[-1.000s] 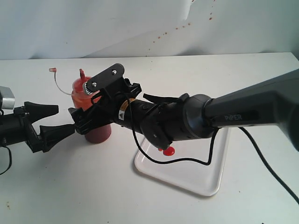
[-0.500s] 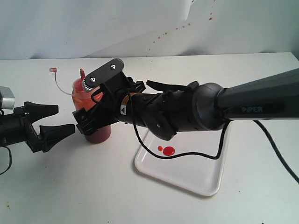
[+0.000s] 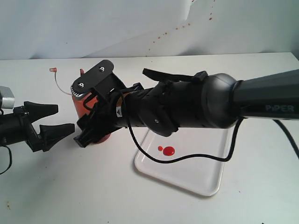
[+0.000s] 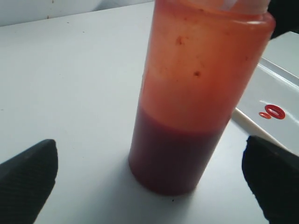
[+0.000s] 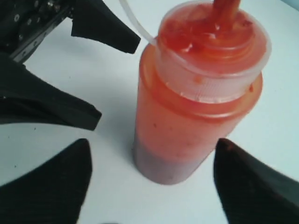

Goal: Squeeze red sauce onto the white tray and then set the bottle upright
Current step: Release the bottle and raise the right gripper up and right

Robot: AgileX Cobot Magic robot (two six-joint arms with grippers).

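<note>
The bottle stands upright on the table, left of the white tray, and its red-orange wall shows red sauce darker toward the base. My right gripper reaches across from the right and hides most of the bottle. It is open, with the bottle ahead of its fingers. My left gripper is open just left of the bottle, which sits ahead of its fingers. Two small red sauce blobs lie on the tray.
The bottle's cap hangs on a thin tether out to the left of the nozzle. The right arm's black cable droops over the tray. A white wall speckled with red rises behind the table.
My right gripper has shifted and turned beside the bottle, covering more of it. The arm has cleared the tray's blobs. The left gripper has not moved.
</note>
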